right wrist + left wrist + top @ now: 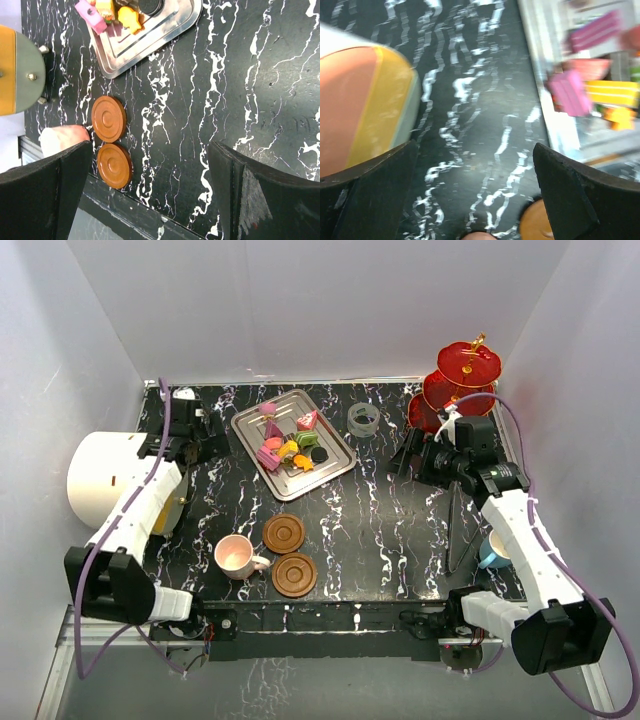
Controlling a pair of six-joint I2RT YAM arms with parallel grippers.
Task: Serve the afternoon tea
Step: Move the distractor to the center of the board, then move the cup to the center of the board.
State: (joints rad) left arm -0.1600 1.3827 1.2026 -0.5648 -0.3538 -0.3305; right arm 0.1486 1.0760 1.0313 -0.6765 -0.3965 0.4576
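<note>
Small colourful sweets [288, 447] lie on a steel tray [303, 480] at the back centre. The red three-tier stand [465, 380] with its gold stem is at the back right. A pink cup [236, 556] sits near the front, beside two brown saucers [284, 533] [294, 574]. A blue cup [492, 550] shows partly behind my right arm. My left gripper [205, 435] hangs open left of the tray, nothing between its fingers [585, 195]. My right gripper [410, 455] is open just in front of the stand, over bare table, with both saucers [108, 118] [114, 165] in its view.
A big white drum [100, 475] with an orange face [360, 100] stands at the left edge beside my left arm. A small roll of clear tape sits between tray and stand. White walls enclose the black marble table [380, 520].
</note>
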